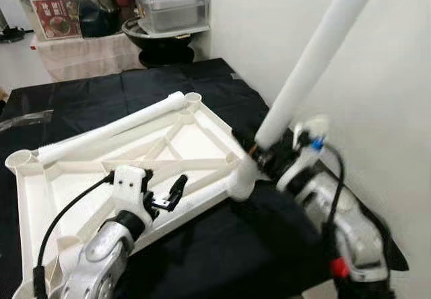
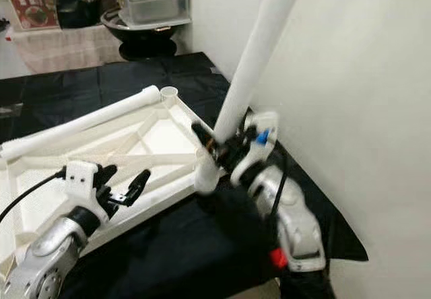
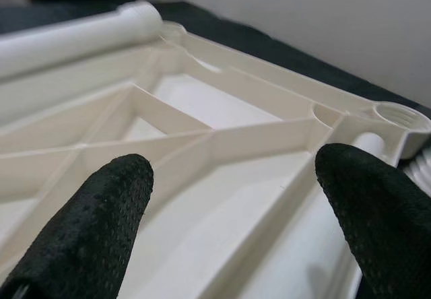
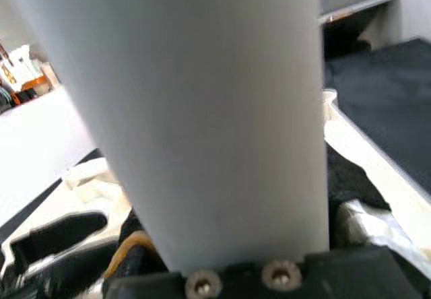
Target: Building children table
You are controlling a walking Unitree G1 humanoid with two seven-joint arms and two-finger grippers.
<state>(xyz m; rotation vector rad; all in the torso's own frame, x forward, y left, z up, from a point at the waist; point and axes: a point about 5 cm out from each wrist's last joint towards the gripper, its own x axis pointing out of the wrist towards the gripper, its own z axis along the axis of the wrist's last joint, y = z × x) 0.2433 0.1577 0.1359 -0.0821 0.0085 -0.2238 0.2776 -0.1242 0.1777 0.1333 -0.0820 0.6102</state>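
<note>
A white ribbed table top [image 1: 210, 121] lies upside down on a black cloth [image 1: 101, 87]. One white leg [image 1: 114, 132] lies along its far left edge. My right gripper [image 1: 259, 152] is shut on a second white leg [image 1: 316, 50], which stands tilted with its lower end at the near right corner socket [image 1: 241, 181]. In the right wrist view this leg [image 4: 202, 110] is very close. My left gripper [image 1: 165, 191] hovers open over the top's near rim, its black fingertips [image 3: 94, 225] spread above the ribs with nothing between them. An empty corner socket [image 3: 397, 114] lies just beyond them.
A white wall [image 1: 390, 77] rises close on the right. At the back stand storage boxes [image 1: 60, 16], a black bowl [image 1: 158, 40] and clear containers under a green lid [image 1: 168, 3]. The cloth's edge drops off near my right arm.
</note>
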